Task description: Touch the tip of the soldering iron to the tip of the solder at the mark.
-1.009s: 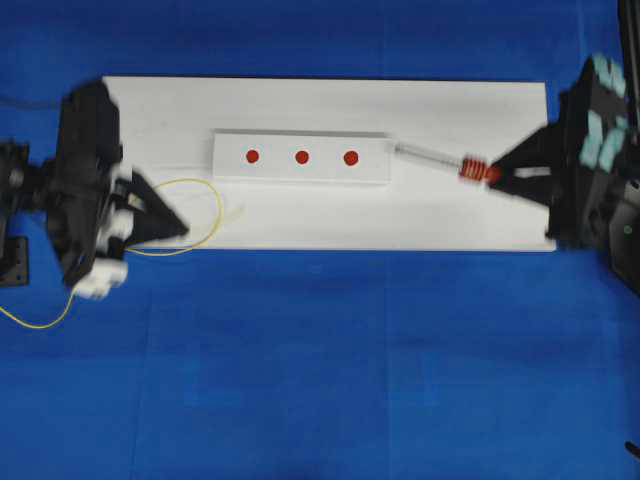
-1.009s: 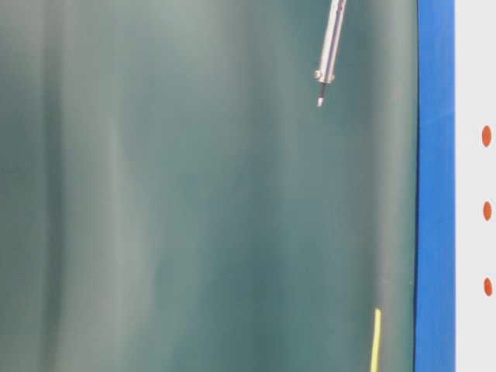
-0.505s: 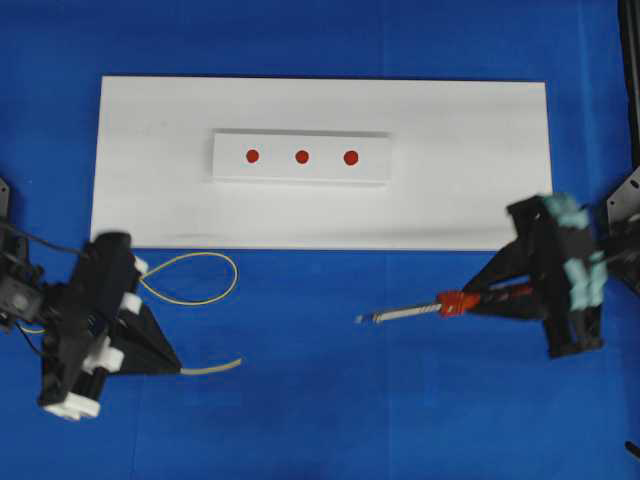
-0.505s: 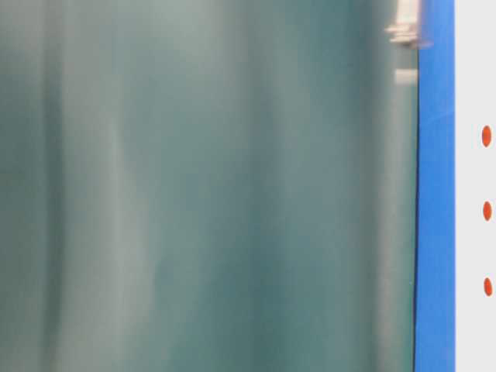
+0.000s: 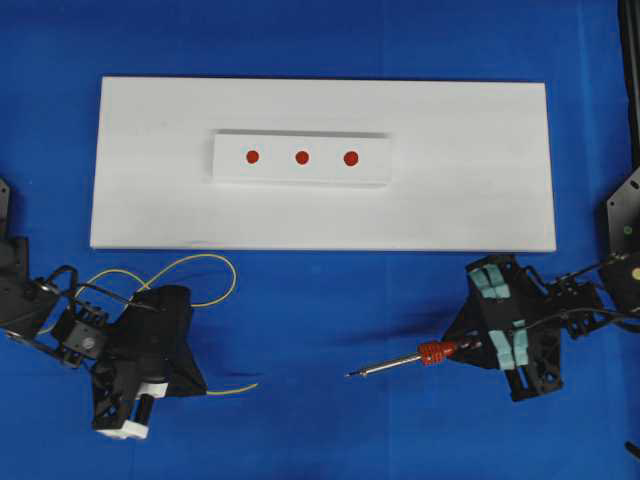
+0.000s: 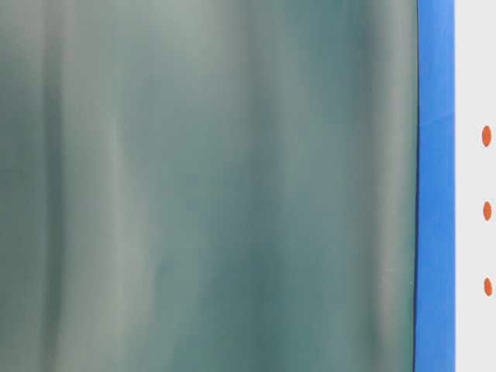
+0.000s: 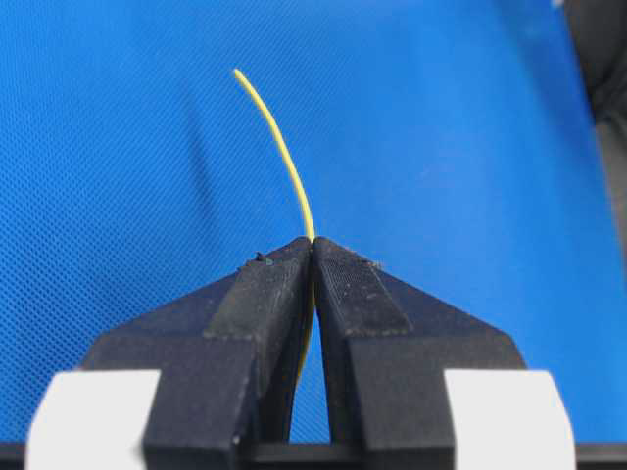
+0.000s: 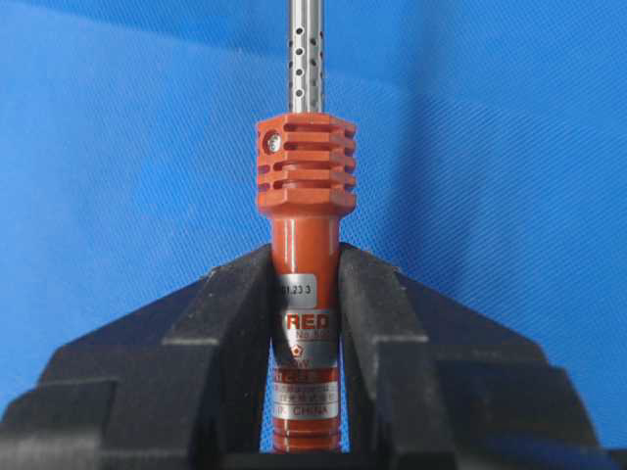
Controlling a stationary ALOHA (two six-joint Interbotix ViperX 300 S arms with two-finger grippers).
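Note:
Pinched between the tips of my left gripper (image 5: 200, 387) (image 7: 313, 243) is the solder (image 5: 232, 388) (image 7: 279, 147), a thin yellow wire. Its short free end points right over the blue cloth, and its loop (image 5: 215, 262) trails behind. My right gripper (image 5: 457, 348) (image 8: 306, 259) is shut on the red handle of the soldering iron (image 5: 400, 361) (image 8: 305, 176). The silver shaft points left, with its tip (image 5: 349, 375) well apart from the solder's end. Three red marks (image 5: 302, 157) (image 6: 487, 211) sit on a raised white block (image 5: 228, 168), far from both tools.
The block rests on a large white board (image 5: 460, 180) laid on blue cloth (image 5: 320, 420). Both arms hover over the cloth in front of the board's near edge. A black cord (image 5: 585, 320) runs along the right arm. The table-level view holds only a green backdrop, a strip of blue cloth and the white block's edge (image 6: 474, 77) with its three red marks.
Both arms have swung from the board toward the near side, carrying the solder and the iron onto the blue cloth. The iron and solder have left the table-level view.

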